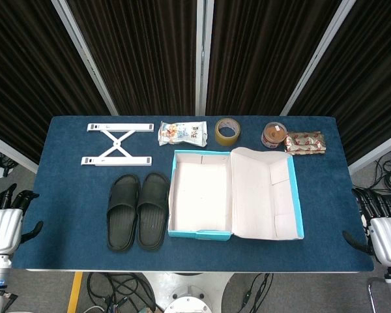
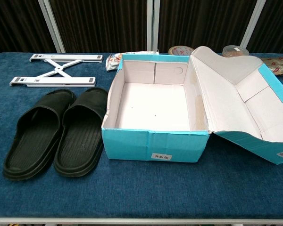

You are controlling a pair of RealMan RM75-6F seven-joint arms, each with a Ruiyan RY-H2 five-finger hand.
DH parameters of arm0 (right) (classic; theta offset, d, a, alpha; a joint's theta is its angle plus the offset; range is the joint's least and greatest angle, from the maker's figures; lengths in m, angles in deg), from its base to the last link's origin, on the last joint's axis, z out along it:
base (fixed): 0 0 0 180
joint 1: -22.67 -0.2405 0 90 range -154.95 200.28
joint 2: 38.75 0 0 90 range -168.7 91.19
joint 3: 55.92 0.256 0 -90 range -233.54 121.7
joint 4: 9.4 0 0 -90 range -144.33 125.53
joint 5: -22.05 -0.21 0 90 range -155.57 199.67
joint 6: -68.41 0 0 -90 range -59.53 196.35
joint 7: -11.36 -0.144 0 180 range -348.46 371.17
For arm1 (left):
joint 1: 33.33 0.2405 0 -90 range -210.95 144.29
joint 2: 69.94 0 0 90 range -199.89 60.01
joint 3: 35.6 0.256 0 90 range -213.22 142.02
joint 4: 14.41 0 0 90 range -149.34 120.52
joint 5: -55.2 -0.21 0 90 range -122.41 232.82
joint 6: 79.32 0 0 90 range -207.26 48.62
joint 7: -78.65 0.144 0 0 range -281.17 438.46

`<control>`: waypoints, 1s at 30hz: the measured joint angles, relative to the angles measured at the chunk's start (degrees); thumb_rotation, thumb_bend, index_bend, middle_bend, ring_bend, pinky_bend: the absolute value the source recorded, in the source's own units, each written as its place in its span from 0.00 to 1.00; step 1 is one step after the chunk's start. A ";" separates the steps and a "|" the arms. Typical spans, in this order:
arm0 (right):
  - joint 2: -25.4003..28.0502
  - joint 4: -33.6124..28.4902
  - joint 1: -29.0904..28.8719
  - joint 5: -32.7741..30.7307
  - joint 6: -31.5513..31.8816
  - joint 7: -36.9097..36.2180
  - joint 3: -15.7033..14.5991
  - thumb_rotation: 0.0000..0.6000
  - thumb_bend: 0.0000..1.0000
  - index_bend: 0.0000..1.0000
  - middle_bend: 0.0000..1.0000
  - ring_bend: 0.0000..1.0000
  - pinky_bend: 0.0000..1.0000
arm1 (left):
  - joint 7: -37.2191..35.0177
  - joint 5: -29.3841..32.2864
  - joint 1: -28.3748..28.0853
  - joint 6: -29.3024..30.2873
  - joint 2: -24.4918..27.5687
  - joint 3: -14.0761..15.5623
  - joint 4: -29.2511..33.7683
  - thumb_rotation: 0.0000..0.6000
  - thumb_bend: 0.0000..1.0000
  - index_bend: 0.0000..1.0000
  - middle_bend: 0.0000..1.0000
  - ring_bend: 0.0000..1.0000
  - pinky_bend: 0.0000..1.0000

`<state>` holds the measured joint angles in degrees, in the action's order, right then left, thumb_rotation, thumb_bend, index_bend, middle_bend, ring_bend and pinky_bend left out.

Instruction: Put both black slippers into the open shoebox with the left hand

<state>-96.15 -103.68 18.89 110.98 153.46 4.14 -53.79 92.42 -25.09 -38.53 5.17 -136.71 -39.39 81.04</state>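
Nothing is done yet: both slippers (image 1: 137,210) lie side by side on the table (image 1: 65,189), at nine o'clock of the empty box (image 1: 202,192). Left hand (image 1: 5,223) waits at the table's edge, holding nothing, fingers loosely apart; both slippers remain to move

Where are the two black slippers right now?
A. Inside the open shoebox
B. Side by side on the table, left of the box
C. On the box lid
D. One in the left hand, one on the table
B: both black rubber slippers lie side by side on the blue cloth-covered table, just left of the empty open turquoise cardboard shoebox.
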 measured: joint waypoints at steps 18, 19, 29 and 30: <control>0.51 0.71 -1.15 -0.51 -1.45 -0.52 0.59 1.00 0.13 0.00 0.07 0.00 0.08 | -0.23 0.15 -3.12 -2.68 0.90 -1.78 0.36 1.00 0.23 0.26 0.21 0.05 0.13; 0.59 0.65 -1.24 -0.44 -1.49 -0.44 0.62 1.00 0.13 0.00 0.07 0.00 0.08 | -0.25 0.24 -3.54 -3.15 0.84 -2.01 0.00 1.00 0.23 0.26 0.21 0.05 0.14; 2.38 -0.79 -2.10 0.76 -1.16 0.79 1.17 1.00 0.13 0.00 0.07 0.00 0.08 | -4.19 1.45 -12.57 -14.46 2.04 -6.05 0.70 1.00 0.17 0.26 0.21 0.44 0.69; 2.50 -0.92 -2.14 0.89 -1.11 0.78 1.17 1.00 0.13 0.00 0.07 0.00 0.08 | -5.01 1.95 -13.96 -16.74 2.15 -6.50 0.96 1.00 0.16 0.26 0.21 0.46 0.70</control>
<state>-93.66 -104.60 16.75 111.87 152.36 4.92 -52.62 87.42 -23.14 -52.49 -11.57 -134.56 -45.89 82.00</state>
